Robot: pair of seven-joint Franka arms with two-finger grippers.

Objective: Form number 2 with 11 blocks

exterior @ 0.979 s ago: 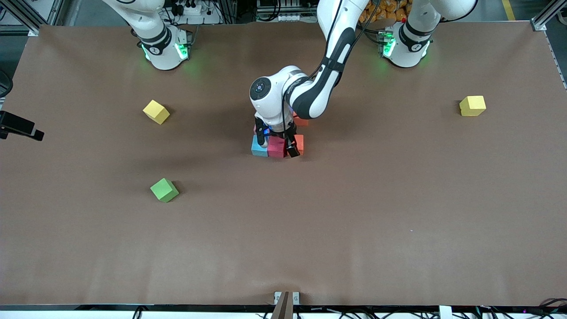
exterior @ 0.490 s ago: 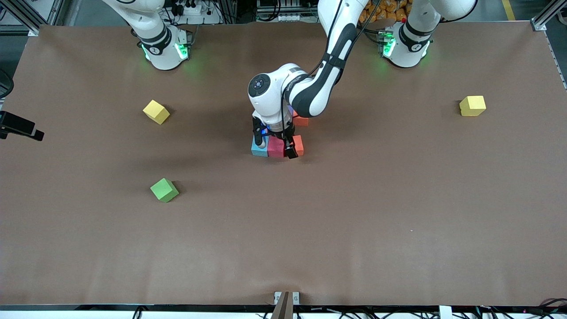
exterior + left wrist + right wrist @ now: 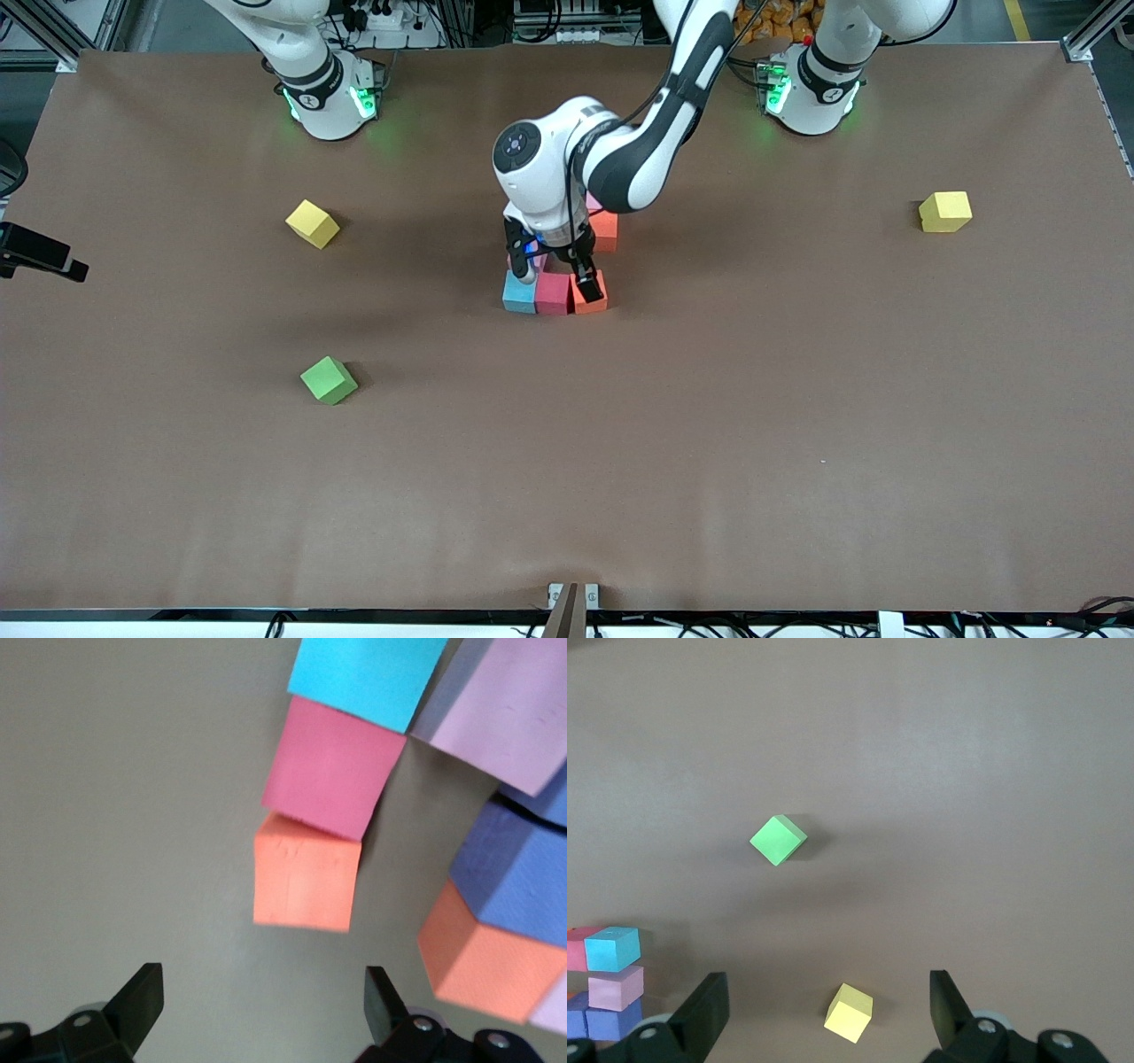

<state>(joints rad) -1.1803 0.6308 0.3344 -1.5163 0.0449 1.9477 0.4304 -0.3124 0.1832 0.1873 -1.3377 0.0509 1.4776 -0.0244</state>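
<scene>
So the left hand point(image 3: 555, 276) is up over the cluster of small matte foam cubes in the middle of the brown desk point(image 3: 709, 425), fingers spread wide with nothing between them. Right under it sits the row nearest the front camera: a light blue foam cube point(image 3: 519, 293), a crimson red foam cube point(image 3: 553, 294) and an orange foam cube point(image 3: 589, 297), touching side by side. In the left wrist view that orange cube point(image 3: 306, 883) sits straight ahead of the open fingers, tipped slightly out of line with the crimson one point(image 3: 333, 780).

The rest of the number 2 point(image 3: 558, 266) is mostly hidden under the left arm in the front view. The wrist camera shows a pale pink foam cube point(image 3: 514, 709), a purple foam cube point(image 3: 523, 877) and another orange foam cube point(image 3: 478, 966) just beside the row.

The right hand point(image 3: 824, 1005) waits up high, also wide open and holding nothing, looking down on a green foam cube point(image 3: 778, 840) and a yellow foam cube point(image 3: 849, 1013). A second yellow foam cube point(image 3: 944, 212) sits well apart, toward the left arm's end of the desk.
</scene>
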